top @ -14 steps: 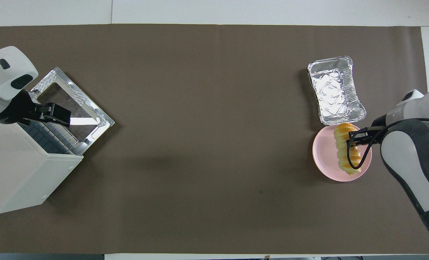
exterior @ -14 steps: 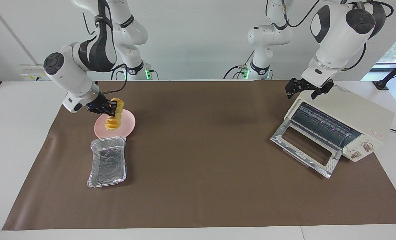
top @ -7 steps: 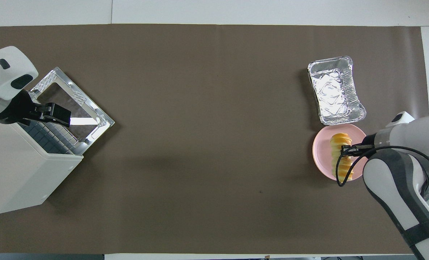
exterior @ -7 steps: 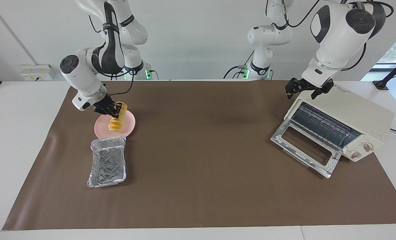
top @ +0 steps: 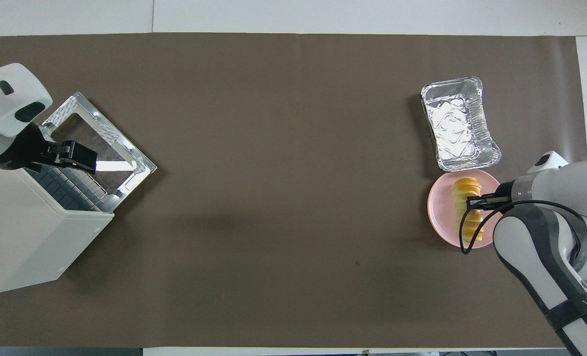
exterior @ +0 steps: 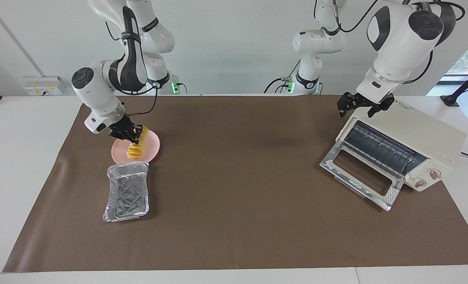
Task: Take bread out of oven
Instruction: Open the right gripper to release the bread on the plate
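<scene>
The right gripper (exterior: 132, 133) is clenched on the bread (exterior: 137, 144), holding it near its middle over the pink plate (exterior: 153, 149); the loaf hangs about level below the gripper, lengthwise over the plate, though whether it touches cannot be told. Just beside the plate, farther from the robots, lies a foil tray (exterior: 126, 191) on the brown mat (exterior: 234, 221) that covers the desk (exterior: 21, 130). The left gripper (exterior: 360, 105) hangs released over the top front edge of the oven (exterior: 423, 136), whose glass door (exterior: 360, 176) lies dropped open beneath the gripper, with the wire rack (exterior: 379, 149) showing inside.
</scene>
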### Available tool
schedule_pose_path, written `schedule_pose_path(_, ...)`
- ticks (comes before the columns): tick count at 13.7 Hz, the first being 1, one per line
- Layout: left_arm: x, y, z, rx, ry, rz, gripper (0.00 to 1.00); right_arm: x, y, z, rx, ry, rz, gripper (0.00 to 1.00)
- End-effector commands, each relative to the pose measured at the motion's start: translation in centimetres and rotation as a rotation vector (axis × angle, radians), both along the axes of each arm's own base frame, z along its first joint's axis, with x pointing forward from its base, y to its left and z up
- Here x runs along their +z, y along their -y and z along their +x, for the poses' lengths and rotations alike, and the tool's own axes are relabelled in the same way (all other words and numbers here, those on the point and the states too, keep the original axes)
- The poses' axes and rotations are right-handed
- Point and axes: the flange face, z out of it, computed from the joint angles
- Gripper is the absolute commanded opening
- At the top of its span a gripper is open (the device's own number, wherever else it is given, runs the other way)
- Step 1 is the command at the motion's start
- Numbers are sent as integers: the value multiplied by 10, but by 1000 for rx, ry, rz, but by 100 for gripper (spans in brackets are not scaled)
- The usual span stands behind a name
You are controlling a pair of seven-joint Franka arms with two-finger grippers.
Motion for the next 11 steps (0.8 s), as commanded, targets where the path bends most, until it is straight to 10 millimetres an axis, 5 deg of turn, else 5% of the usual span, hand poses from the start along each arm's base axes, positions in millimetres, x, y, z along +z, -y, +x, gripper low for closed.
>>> schedule_pose_path(1,7,-2,-3,14,17,-10,100,-12,1,-6,25,23,-20,0)
schedule_pose_path(3,7,-2,-3,14,17,-10,100,-12,1,-6,26,23,-20,0)
schedule_pose_path(4,7,-2,-3,14,17,-10,100,-12,1,-7,28,21,-20,9)
schedule_pose_path(6,7,-2,-3,14,17,-10,100,-14,1,-9,28,17,-19,38)
schedule_pose_path(8,7,-2,-3,14,17,-10,100,-14,-1,-8,16,15,-20,100)
schedule_pose_path(11,7,-2,-3,14,17,-10,100,0,-6,4,2,13,-16,100)
